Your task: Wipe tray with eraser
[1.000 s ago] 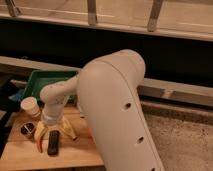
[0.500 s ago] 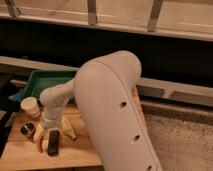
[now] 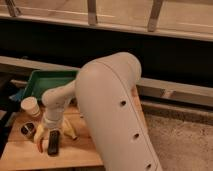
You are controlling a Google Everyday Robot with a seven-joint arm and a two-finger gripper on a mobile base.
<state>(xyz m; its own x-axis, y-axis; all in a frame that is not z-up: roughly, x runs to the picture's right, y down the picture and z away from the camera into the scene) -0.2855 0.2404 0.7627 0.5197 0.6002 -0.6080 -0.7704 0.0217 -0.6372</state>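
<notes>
I'm hovering the end effector (image 3: pixel 48 129) just above the eraser (image 3: pixel 53 142), which is lying near-to-far; I can't tell its grip width.

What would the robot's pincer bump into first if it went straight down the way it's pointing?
Most likely the eraser, the dark block on the table just below the pincer. The orange carrot lies close beside it, and depth is hard to judge, so it might touch that first.
</notes>
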